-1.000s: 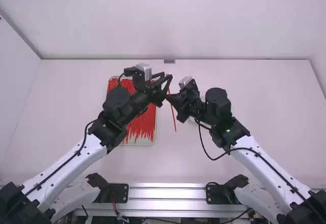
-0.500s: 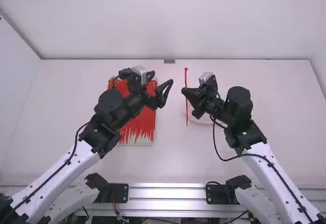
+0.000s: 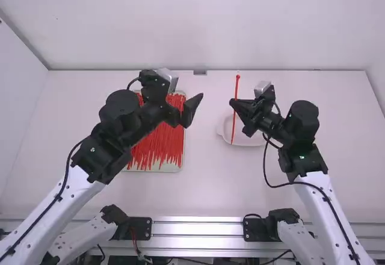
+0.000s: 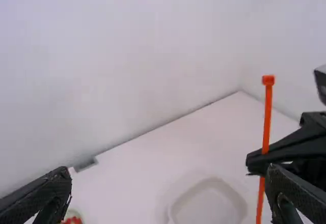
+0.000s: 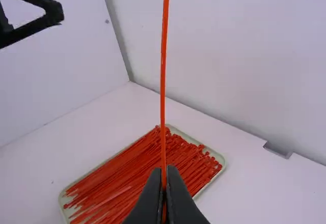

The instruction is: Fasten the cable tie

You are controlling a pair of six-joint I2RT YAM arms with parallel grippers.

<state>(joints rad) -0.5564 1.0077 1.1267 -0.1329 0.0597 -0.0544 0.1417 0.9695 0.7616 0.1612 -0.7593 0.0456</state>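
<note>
A single red cable tie (image 3: pixel 234 109) stands nearly upright, its head end up, with my right gripper (image 3: pixel 239 113) shut on its middle above the white bowl (image 3: pixel 255 138). In the right wrist view the shut fingers (image 5: pixel 153 193) pinch the tie (image 5: pixel 164 71), which runs straight up. My left gripper (image 3: pixel 191 108) stands open with nothing in it, to the left of the tie and apart from it, above the right edge of the tray. The left wrist view has its own fingers (image 4: pixel 46 196) spread wide, with the tie (image 4: pixel 265 127) and the right gripper (image 4: pixel 285 152) beyond.
A pale tray (image 3: pixel 174 168) holding many loose red cable ties (image 3: pixel 153 144) lies left of the middle, partly under the left arm. The tray (image 5: pixel 216 158) also sits beyond the right gripper's fingers. The bowl (image 4: pixel 206 203) holds nothing that I can see.
The grippers, close together at the tie a second ago, have drawn apart. The right one carried the tie right and up over the bowl; the left one pulled back left, open.
</note>
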